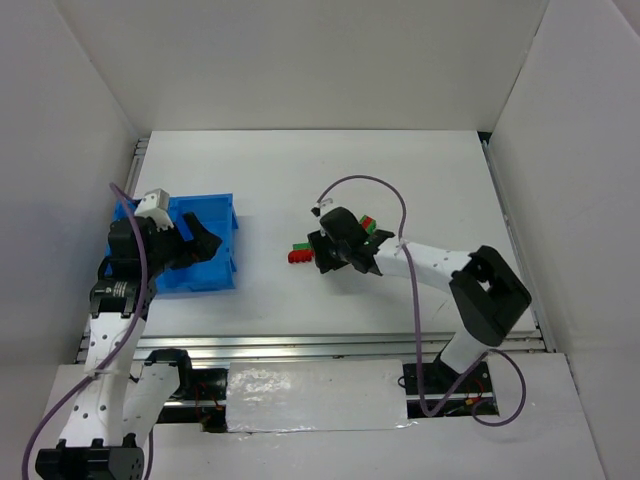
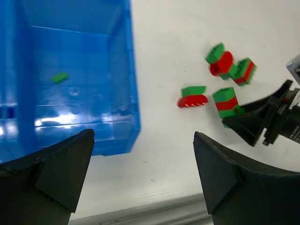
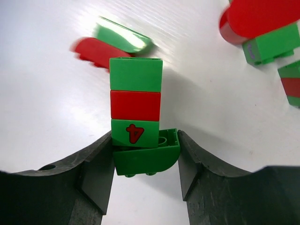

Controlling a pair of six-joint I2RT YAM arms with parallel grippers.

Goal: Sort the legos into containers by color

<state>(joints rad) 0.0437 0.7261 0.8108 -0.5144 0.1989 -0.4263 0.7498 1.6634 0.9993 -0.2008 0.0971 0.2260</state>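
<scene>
Right gripper (image 3: 145,143): my fingers clamp the rounded green base of a green-red-green plastic lego stack (image 3: 136,93), which projects beyond my fingertips across the white table (image 3: 47,103). Left gripper (image 2: 143,138): my fingers stand wide apart over the corner of the blue plastic bin (image 2: 133,84), which holds one green brick (image 2: 59,77).

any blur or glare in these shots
Right wrist: the gripped stack is sharp, the red-and-green pair behind it is blurred, with glare on its green piece. Left wrist: bright glare on the bin floor. Top external: no blur.
</scene>
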